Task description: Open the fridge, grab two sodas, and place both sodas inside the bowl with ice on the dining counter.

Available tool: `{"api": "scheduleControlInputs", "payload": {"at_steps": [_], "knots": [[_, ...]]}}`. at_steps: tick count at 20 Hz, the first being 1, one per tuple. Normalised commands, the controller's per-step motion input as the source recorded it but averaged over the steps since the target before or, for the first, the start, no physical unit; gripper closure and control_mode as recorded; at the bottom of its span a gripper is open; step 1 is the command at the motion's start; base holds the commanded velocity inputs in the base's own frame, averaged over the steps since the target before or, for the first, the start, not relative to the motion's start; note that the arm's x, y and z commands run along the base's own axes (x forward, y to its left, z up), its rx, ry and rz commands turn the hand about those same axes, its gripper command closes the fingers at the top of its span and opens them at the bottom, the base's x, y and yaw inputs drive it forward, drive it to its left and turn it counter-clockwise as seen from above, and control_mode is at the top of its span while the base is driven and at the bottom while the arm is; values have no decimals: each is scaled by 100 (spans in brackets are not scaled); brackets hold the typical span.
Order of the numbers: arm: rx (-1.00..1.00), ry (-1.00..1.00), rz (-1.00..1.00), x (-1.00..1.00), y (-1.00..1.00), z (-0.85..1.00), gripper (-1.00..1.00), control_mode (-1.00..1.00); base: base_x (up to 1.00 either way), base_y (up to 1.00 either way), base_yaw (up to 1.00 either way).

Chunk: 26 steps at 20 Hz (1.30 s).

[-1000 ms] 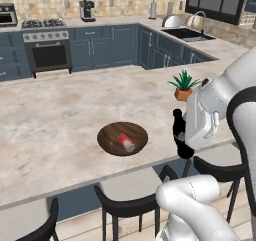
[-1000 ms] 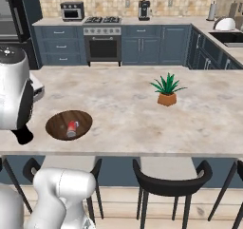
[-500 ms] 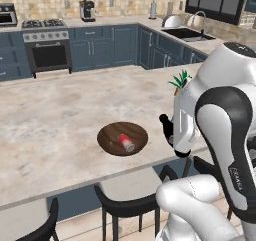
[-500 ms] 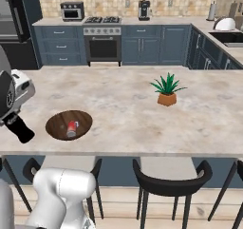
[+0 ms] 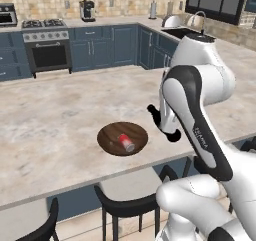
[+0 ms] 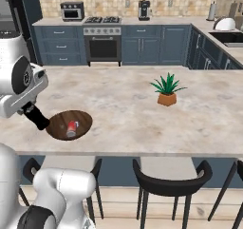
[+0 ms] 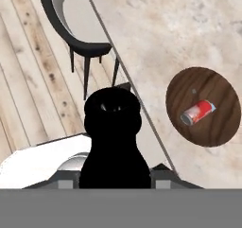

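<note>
**A:** How far along, would you say?

**B:** About halfway, by my reading. On the dining counter (image 5: 55,110) the bowl (image 5: 107,137) sits near the stool-side edge, and one soda (image 5: 126,142) lies on its side inside it. No second can is in the bowl, so that one is left to deliver.

**A:** And the gripper (image 6: 40,122)?

**B:** It hangs just beside the bowl, out past the counter edge on the stool side. In the hand view a black bottle blocks the spot where the fingertips would be, so I can tell the jaws are clamped on it (a red can is certainly not plain to see there).

**A:** The surface and the room?

**B:** Beige mottled stone, mostly bare. Behind it the wall counters run round a corner, with the stove (image 6: 102,40) in the middle and a sink (image 5: 187,32) on the side run. Black stools (image 6: 171,180) are tucked under the near edge. Then a small plant pot (image 6: 166,99) stands well apart from the bowl, and a coffee maker (image 6: 144,9) sits by the backsplash.
</note>
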Motion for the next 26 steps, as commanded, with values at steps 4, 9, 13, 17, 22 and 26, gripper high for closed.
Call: {"api": "scheduleControlInputs", "payload": {"at_steps": [4,9,13,17,22,26], "knots": [[-9,-3,9,42,0,-37,100,-100,0,0,0],[-4,-11,12,36,0,-43,100,-100,0,0,0],[0,-11,12,43,0,-29,100,-100,0,0,0],[0,-4,11,49,1,-25,100,-100,0,0,0],[-4,0,9,46,9,-38,100,-100,0,0,0],[-7,4,4,41,16,-38,100,-100,0,0,0]]}}
